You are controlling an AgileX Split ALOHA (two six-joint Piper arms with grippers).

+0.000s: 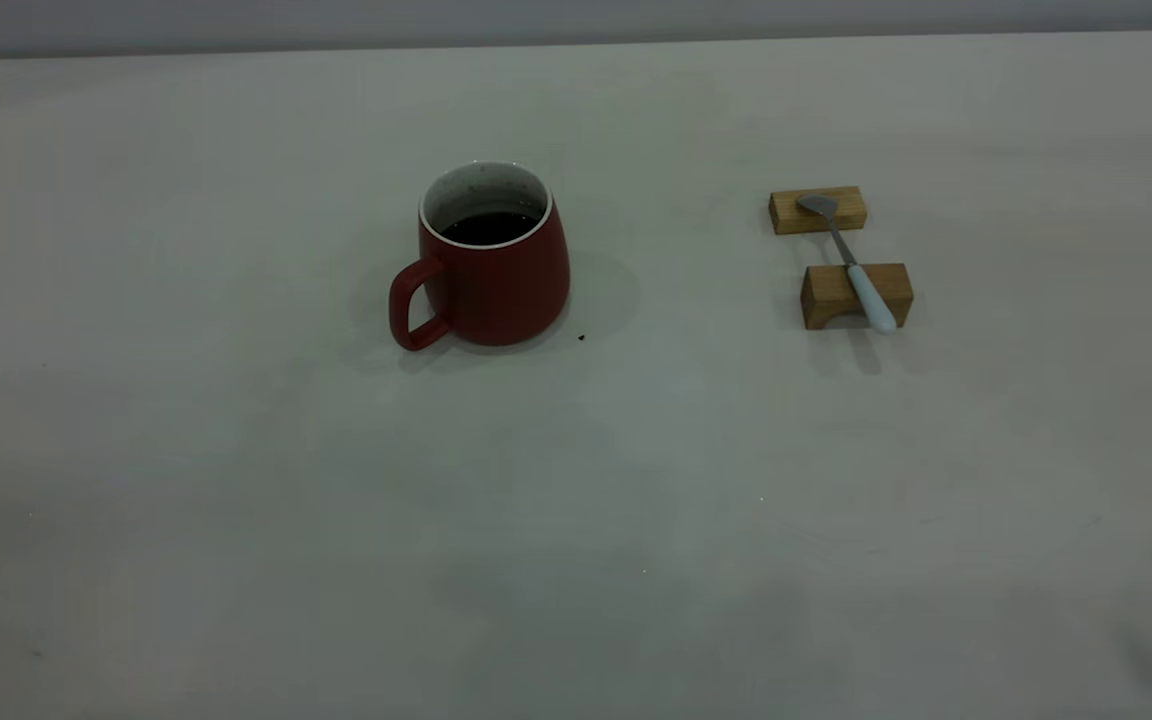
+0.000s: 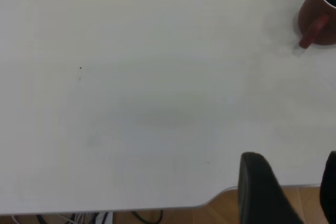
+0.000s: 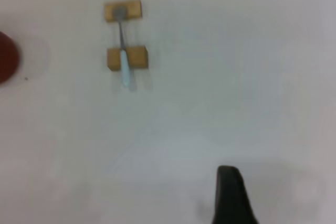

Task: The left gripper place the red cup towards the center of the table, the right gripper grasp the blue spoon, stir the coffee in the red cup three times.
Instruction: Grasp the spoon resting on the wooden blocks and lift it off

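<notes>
The red cup [image 1: 496, 275] stands upright a little left of the table's [image 1: 236, 500] middle, handle toward the near left, with dark coffee [image 1: 491, 228] inside. The blue spoon [image 1: 851, 265] lies across two wooden blocks to its right, bowl on the far one, pale handle over the near one. Neither gripper shows in the exterior view. My left gripper [image 2: 292, 156] hangs open over the table's edge, far from the red cup [image 2: 320, 17]. My right gripper [image 3: 283, 177] shows one finger [image 3: 229, 192] with bare table either side, well short of the blue spoon [image 3: 123, 51]; the red cup [image 3: 6, 56] is partly cut off.
The far block [image 1: 818, 210] and near block [image 1: 836, 295] hold the spoon off the surface. A dark speck [image 1: 581, 338] lies by the cup's base. Beyond the table edge [image 2: 157, 208], wooden floor and cables show. Wide bare tabletop surrounds cup and spoon.
</notes>
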